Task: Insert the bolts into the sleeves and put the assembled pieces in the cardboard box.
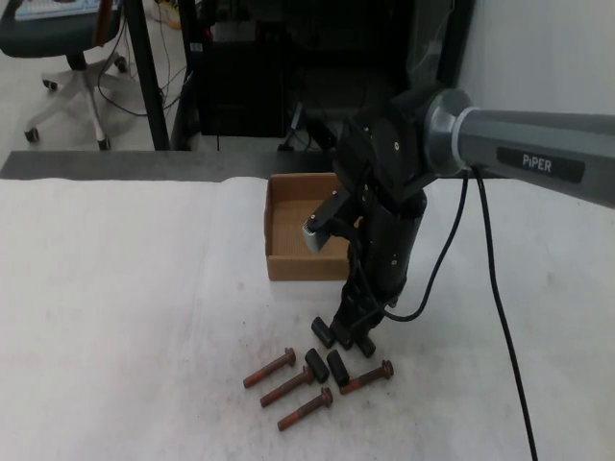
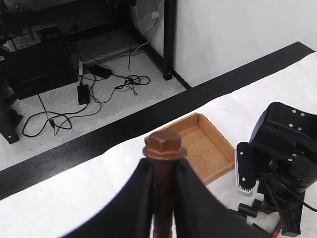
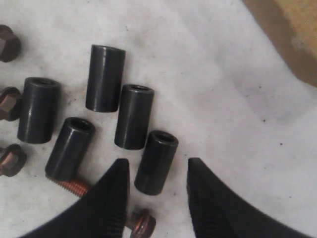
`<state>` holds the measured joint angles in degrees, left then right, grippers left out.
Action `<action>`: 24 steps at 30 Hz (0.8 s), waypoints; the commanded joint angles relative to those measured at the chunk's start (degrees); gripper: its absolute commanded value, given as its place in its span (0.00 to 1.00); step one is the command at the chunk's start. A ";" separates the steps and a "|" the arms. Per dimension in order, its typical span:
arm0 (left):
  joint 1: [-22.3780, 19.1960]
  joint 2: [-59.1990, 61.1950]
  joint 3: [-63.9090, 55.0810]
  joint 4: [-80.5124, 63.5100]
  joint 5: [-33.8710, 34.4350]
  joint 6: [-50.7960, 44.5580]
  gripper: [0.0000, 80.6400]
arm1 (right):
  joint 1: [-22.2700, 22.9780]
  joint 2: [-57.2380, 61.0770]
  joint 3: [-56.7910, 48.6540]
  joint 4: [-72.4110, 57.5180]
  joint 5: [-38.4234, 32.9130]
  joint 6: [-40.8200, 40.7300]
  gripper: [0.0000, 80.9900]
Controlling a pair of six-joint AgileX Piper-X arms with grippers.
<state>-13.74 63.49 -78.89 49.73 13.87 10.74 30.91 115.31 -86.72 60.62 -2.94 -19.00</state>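
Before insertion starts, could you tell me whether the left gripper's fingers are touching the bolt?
Touching. The left wrist view shows both fingers of the left gripper clamped against the bolt, no gap.

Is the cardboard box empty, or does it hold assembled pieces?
Empty, as far as shown. The left wrist view shows the cardboard box with a bare floor; in the high view the right arm hides one corner.

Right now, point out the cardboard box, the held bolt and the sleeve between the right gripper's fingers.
cardboard box [image 1: 298,268], high view, front wall.
bolt [image 2: 164,147], left wrist view, hex head.
sleeve [image 3: 156,163], right wrist view, side of its body.
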 commanded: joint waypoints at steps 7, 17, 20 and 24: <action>0.21 0.01 -0.27 -0.17 0.37 -0.50 0.00 | 0.48 2.25 -0.05 -0.05 -0.88 -0.07 0.45; 0.21 0.01 -0.27 -0.17 0.37 -0.50 0.00 | 0.48 2.56 1.31 0.67 -0.40 -0.07 0.45; 0.21 0.01 -0.27 -0.17 0.37 -0.50 0.00 | 0.48 2.56 2.36 0.23 -0.40 -0.07 0.45; 0.21 0.01 -0.27 -0.17 0.37 -0.50 0.00 | 0.48 2.56 3.54 -0.48 -0.40 -0.18 0.45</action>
<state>-13.74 63.49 -78.89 49.73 13.87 10.74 31.29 118.02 -83.97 60.34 -2.95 -19.00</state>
